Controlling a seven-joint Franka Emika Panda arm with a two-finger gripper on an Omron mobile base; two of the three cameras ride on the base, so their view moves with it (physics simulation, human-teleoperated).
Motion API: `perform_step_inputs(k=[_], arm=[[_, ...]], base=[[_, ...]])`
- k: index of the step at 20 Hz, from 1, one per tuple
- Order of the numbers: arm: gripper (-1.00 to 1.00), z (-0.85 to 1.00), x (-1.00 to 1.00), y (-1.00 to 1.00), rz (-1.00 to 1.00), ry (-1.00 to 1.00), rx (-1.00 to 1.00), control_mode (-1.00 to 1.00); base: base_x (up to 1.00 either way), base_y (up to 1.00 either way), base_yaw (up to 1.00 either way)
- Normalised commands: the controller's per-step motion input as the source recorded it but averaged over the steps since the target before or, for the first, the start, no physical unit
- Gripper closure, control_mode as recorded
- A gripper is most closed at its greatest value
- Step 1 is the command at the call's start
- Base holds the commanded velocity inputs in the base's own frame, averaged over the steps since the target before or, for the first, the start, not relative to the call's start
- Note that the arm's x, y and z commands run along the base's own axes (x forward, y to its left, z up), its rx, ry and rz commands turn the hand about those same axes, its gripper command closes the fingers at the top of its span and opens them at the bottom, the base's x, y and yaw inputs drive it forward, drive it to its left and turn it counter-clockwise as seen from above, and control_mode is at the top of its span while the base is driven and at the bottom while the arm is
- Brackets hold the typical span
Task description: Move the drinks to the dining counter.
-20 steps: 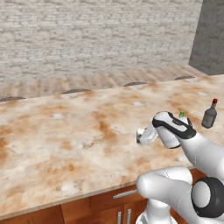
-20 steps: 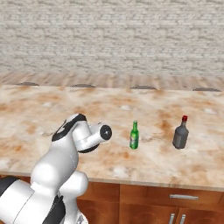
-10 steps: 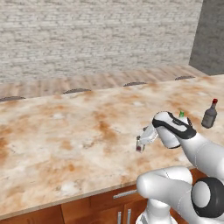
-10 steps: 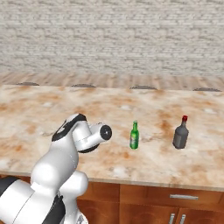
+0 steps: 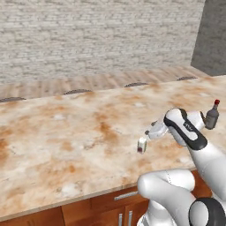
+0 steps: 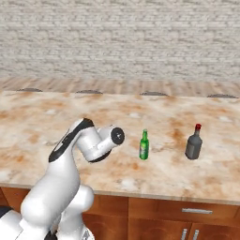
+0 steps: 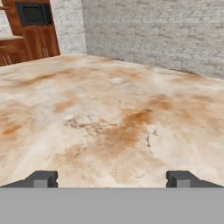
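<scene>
A tiny white carton (image 5: pixel 142 145) with a red mark stands on the dining counter (image 5: pixel 66 132), just below and in front of my gripper (image 5: pixel 149 132). The gripper is open and holds nothing. In the hand view its two fingertips (image 7: pixel 41 178) stand far apart over bare marbled countertop (image 7: pixel 109 109). A slim green bottle (image 6: pixel 144 145) stands upright to the right of my arm. Further right is a squat dark-grey bottle (image 6: pixel 193 142) with a red cap, also upright. The same dark-grey bottle (image 5: pixel 212 115) shows past my arm in the left base view.
Brown cabinets with silver bar handles (image 6: pixel 197 211) run under the counter's near edge. Round dark stool tops (image 5: pixel 77 92) line the far edge, with wood floor and a brick wall behind. Wood cabinets with a built-in oven (image 7: pixel 33 15) stand far off.
The gripper has opened and let go of the white carton. The carton dropped from between the fingers and now stands on the counter. The bottles have not moved.
</scene>
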Motion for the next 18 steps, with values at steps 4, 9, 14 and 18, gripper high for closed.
perform_step_inputs(k=[4,9,14,18], arm=[[-1.0,0.27,-0.36,-0.55,-0.17,0.1,-0.01,-1.0],[-1.0,0.06,-0.27,-0.42,-0.27,0.26,-0.04,-1.0],[-1.0,0.0,-0.31,-0.11,-0.17,0.22,-0.12,-1.0],[-1.0,0.0,-0.42,0.0,0.0,0.04,-0.17,-1.0]], base=[[0.0,0.0,0.0],[0.0,0.0,0.0],[0.0,0.0,0.0],[0.0,0.0,0.0]])
